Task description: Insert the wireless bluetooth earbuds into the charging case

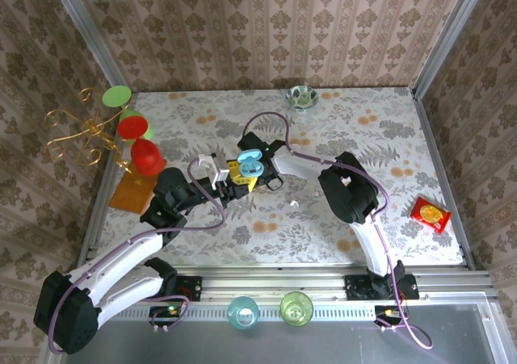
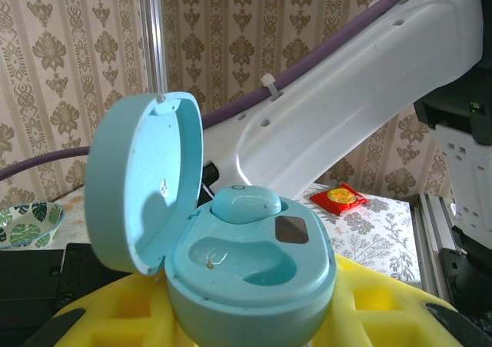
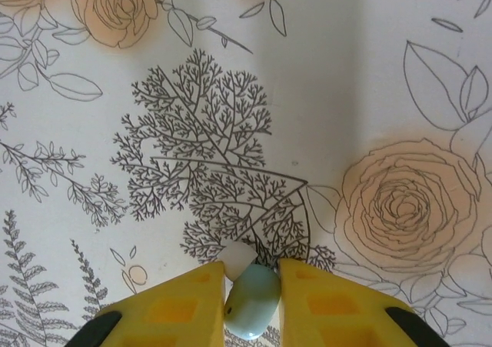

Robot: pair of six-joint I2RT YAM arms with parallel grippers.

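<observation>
Left pincer (image 2: 250,328): clamps open case (image 2: 307,297). Right pincer (image 3: 252,270): pinches blue earbud (image 3: 252,308). Risk: bud twists in the grip and misses the empty socket (image 2: 246,264).

The pale-blue earbud (image 3: 250,308) sits between the yellow fingers (image 3: 173,308) of the right hand (image 3: 252,274); its lower end is just above the picture's edge. The charging case (image 2: 246,274) has its base held by the left hand (image 2: 246,320).

light: bright, diffuse | shadows: soft, short | focus: top view sharp; wrist views soft at near edge
</observation>
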